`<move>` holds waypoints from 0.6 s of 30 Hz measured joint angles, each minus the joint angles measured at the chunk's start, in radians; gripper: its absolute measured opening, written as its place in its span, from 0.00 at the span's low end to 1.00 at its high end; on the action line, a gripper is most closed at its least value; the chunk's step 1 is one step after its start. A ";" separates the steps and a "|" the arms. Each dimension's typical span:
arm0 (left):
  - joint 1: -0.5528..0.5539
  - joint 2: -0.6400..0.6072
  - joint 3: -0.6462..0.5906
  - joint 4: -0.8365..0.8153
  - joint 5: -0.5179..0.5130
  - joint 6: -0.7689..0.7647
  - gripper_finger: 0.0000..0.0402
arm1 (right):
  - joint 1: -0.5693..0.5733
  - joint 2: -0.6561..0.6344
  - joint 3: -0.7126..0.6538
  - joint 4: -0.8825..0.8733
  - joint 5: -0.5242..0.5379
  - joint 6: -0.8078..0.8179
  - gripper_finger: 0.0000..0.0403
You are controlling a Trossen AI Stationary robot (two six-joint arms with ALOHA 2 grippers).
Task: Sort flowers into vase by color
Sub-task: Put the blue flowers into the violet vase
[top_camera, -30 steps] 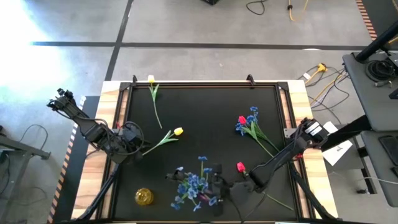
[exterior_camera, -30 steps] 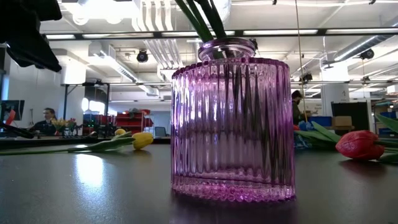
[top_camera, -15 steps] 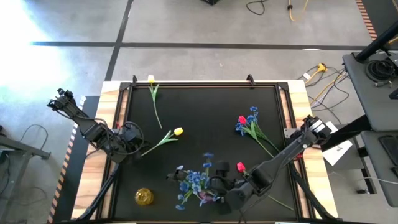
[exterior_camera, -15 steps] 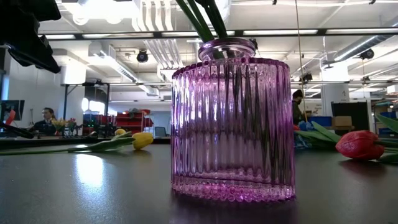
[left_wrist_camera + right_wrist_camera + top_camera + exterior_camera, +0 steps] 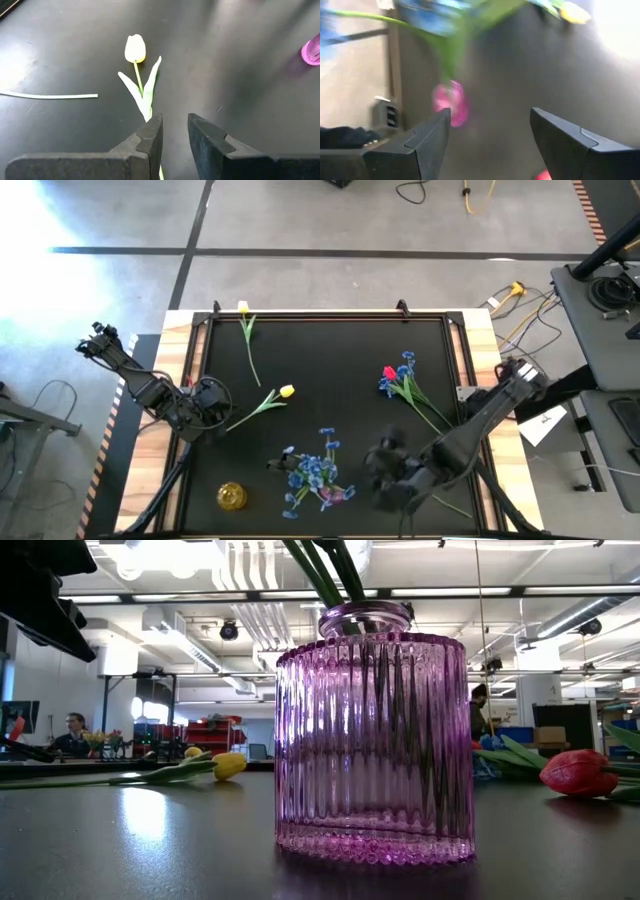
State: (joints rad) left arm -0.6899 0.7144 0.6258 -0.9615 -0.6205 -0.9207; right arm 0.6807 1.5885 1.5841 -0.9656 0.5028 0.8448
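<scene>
A ribbed pink vase [image 5: 370, 740] near the table's front edge holds blue sprays [image 5: 312, 470]. My right gripper [image 5: 385, 470] hangs open just right of it, with nothing between its fingers [image 5: 490, 120]. A red tulip [image 5: 575, 772] lies flat beside the vase. At the table's left, a yellow tulip [image 5: 135, 49] lies flat. My left gripper [image 5: 175, 122] is narrowly open over its stem's lower end [image 5: 149, 114]. A second yellow tulip [image 5: 243, 308] lies at the far edge. A red tulip with a blue spray [image 5: 400, 378] lies at the right. My left gripper's fingers slant down over the yellow tulip's stem end [image 5: 161, 172], which runs in between them and close to one finger [image 5: 150, 142]. I cannot tell whether they touch it. The tulip lies flat on the table.
A small yellow vase [image 5: 231, 497] stands at the near left corner. The far yellow tulip's pale stem [image 5: 50, 95] lies on the dark mat near the left gripper. Wooden table edges [image 5: 478, 340] frame the mat. People show in the room behind the table.
My right gripper has drawn away from over the blue sprays, up and toward the table's right edge, turning as it went. The sprays stay in the pink vase. The left arm has kept its place.
</scene>
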 joint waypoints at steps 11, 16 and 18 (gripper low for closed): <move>0.000 0.001 -0.085 0.127 -0.018 0.040 0.19 | -0.194 -0.165 -0.121 -0.540 0.093 0.450 0.55; 0.000 0.000 -0.170 0.233 -0.012 0.072 0.19 | -0.414 -0.213 -0.290 -0.500 -0.072 0.394 0.53; 0.000 0.000 -0.193 0.242 0.018 0.069 0.19 | -0.494 -0.229 -0.364 -0.492 -0.139 0.361 0.53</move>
State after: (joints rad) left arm -0.6903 0.7143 0.4331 -0.7198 -0.6025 -0.8515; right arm 0.1872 1.3598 1.2204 -1.4580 0.3642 1.2057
